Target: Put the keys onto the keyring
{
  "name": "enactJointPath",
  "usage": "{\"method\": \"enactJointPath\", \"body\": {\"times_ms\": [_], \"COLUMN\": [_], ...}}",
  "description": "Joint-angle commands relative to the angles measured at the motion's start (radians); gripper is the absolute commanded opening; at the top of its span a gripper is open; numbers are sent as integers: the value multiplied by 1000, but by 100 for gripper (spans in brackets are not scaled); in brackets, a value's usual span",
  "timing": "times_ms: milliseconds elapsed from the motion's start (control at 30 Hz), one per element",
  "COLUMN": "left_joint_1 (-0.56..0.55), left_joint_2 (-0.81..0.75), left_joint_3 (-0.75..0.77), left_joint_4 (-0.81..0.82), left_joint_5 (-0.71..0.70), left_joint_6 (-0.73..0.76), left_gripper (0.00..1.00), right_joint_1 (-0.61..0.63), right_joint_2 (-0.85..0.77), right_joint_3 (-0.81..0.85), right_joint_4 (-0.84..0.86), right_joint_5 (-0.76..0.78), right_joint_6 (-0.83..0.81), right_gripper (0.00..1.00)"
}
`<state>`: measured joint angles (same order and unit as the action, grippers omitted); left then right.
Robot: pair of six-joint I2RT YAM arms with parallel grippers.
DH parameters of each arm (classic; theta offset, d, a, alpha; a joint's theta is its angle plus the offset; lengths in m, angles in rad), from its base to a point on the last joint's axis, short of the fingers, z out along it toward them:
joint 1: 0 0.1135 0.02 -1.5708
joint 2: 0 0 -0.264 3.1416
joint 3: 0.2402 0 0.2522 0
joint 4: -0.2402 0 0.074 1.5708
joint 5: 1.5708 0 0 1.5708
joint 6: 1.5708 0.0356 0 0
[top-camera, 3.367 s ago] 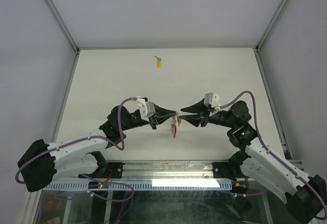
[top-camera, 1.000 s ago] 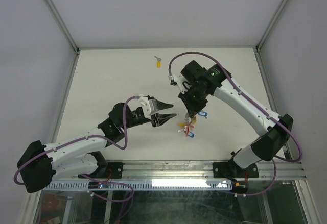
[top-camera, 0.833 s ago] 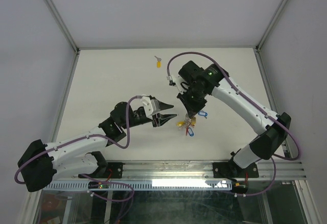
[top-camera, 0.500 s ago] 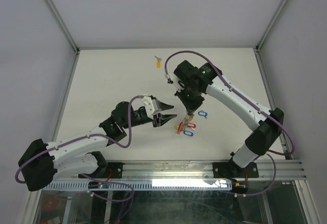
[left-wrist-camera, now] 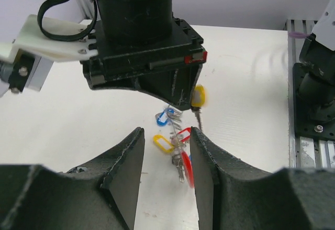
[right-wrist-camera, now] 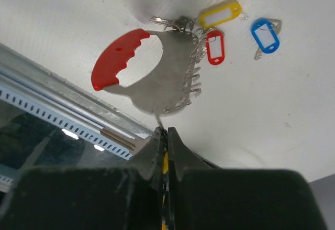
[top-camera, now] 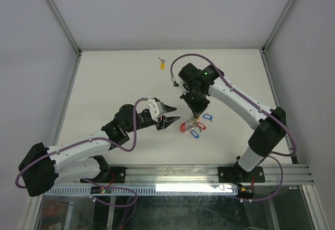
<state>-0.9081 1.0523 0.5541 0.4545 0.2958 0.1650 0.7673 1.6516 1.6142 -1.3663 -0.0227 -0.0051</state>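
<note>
The keyring (top-camera: 189, 128) hangs from my right gripper: silver rings on a curved red strip (right-wrist-camera: 118, 57), with yellow (right-wrist-camera: 220, 13), red (right-wrist-camera: 214, 46) and blue (right-wrist-camera: 264, 34) tagged keys beside it. My right gripper (top-camera: 194, 116) points down just above it. In the right wrist view the gripper (right-wrist-camera: 163, 130) is shut on a yellow-headed key (right-wrist-camera: 157, 118) whose blade sticks out toward the ring. My left gripper (top-camera: 170, 119) is open and empty just left of the keyring. In the left wrist view the cluster (left-wrist-camera: 178, 146) shows between my fingers (left-wrist-camera: 125, 170).
Another yellow-tagged key (top-camera: 163, 65) lies alone near the table's far edge. A metal rail (top-camera: 172, 175) runs along the near edge by the arm bases. Frame posts (top-camera: 58, 18) stand at the far corners.
Earlier both grippers held the keyring between them; now it hangs from the right gripper. The right gripper, holding the yellow key, has shifted slightly right over it. The left gripper has partly opened nearby.
</note>
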Motion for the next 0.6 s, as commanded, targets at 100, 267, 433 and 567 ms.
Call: {"method": "enactJointPath", "body": {"times_ms": [100, 267, 433, 567], "left_joint_1": [6, 6, 6, 6], "left_joint_2": [-12, -2, 5, 24], "left_joint_3": [40, 48, 48, 61], "left_joint_4": [14, 16, 2, -23], "left_joint_5": [-20, -10, -17, 8], "left_joint_6": [16, 10, 20, 29], "left_gripper": [39, 39, 39, 37], "right_joint_1": [11, -63, -35, -46], "right_joint_2": [-109, -72, -129, -142], "right_joint_3": [-21, -93, -63, -64], "right_joint_4": [124, 52, 120, 125], "right_joint_5": [-221, -129, -242, -313], "right_joint_6": [-15, -52, -61, -95], "right_gripper": [0, 0, 0, 0]}}
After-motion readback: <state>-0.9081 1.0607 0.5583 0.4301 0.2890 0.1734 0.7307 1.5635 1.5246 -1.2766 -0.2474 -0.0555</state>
